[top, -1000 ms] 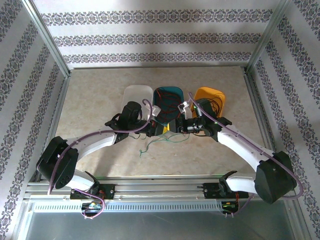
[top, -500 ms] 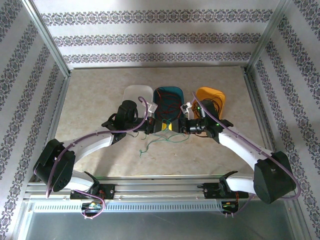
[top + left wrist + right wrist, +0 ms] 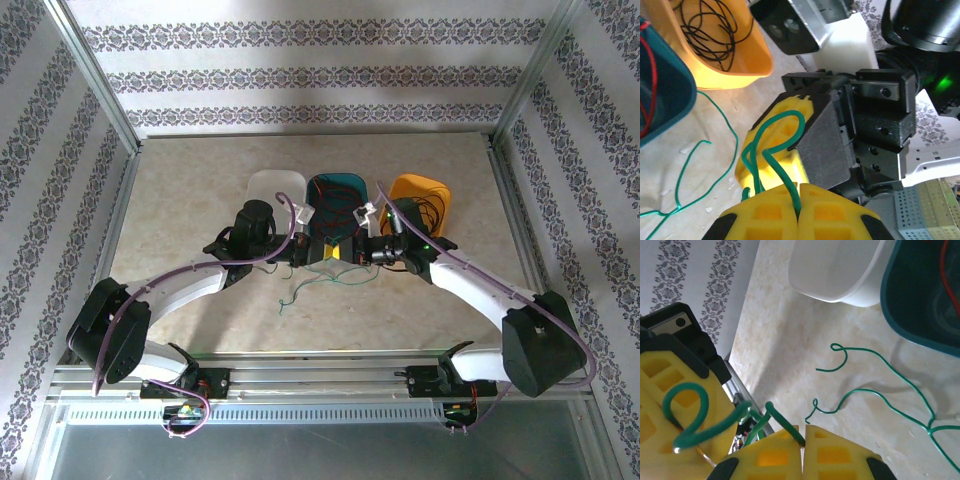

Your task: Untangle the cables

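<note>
**Non-task items on the bench**

You've got three bins side by side at mid-table: white bin [image 3: 276, 186] left, teal bin [image 3: 336, 178] middle, orange bin [image 3: 416, 185] right. Beige marbled table [image 3: 190, 200] underneath. Patterned wallpaper [image 3: 300, 75] on three sides, aluminium frame posts [image 3: 95, 75] at the corners, perforated rail [image 3: 300, 414] along the near edge.

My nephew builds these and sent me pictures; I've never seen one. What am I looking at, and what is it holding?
These are two robot arms bolted at a table's near edge, each ending in a two-finger gripper. The wide picture comes from a camera above and behind them. The close-ups come from cameras on the wrists. On the table stand a white bin, a teal bin with a red cable in it, and an orange bin with black cables. The left gripper and the right gripper are both shut on a green cable, and more green cable lies separately on the table.
</note>
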`<move>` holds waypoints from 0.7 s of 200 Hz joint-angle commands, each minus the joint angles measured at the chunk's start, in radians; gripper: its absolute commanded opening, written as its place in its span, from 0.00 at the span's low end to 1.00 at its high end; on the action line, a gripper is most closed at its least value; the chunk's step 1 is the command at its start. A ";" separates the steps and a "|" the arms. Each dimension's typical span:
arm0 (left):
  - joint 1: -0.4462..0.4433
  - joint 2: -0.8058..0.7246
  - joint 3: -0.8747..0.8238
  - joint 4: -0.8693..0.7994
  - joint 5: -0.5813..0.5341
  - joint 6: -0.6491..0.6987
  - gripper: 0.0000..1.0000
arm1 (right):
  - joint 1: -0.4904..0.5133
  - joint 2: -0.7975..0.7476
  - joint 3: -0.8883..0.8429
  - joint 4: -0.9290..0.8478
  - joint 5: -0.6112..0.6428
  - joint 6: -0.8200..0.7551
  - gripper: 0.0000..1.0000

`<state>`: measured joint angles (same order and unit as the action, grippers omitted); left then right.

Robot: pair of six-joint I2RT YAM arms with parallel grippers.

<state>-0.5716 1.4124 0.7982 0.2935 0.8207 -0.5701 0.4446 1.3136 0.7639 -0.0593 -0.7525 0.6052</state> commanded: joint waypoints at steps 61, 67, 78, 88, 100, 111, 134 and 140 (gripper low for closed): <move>0.113 -0.181 -0.076 0.117 -0.375 0.001 0.00 | -0.129 -0.155 -0.103 -0.162 0.226 0.009 0.00; 0.114 -0.181 -0.071 0.119 -0.392 0.001 0.00 | -0.126 -0.155 -0.104 -0.167 0.216 0.006 0.00; 0.117 -0.178 -0.070 0.136 -0.406 -0.003 0.00 | -0.123 -0.154 -0.102 -0.168 0.193 0.002 0.00; 0.128 -0.171 -0.070 0.143 -0.420 -0.012 0.00 | -0.117 -0.154 -0.097 -0.167 0.188 0.003 0.01; 0.147 -0.158 -0.071 0.147 -0.439 -0.029 0.00 | -0.115 -0.158 -0.091 -0.164 0.198 0.010 0.18; 0.175 -0.146 -0.077 0.163 -0.454 -0.060 0.00 | -0.116 -0.163 -0.088 -0.159 0.205 0.011 0.24; 0.234 -0.097 -0.082 0.195 -0.477 -0.106 0.00 | -0.116 -0.165 -0.074 -0.158 0.209 0.009 0.26; 0.246 -0.077 -0.080 0.200 -0.481 -0.105 0.00 | -0.114 -0.162 -0.068 -0.164 0.210 0.005 0.26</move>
<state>-0.3794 1.2800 0.7200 0.4114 0.3912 -0.6209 0.3233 1.1633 0.6720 -0.2096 -0.5610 0.6220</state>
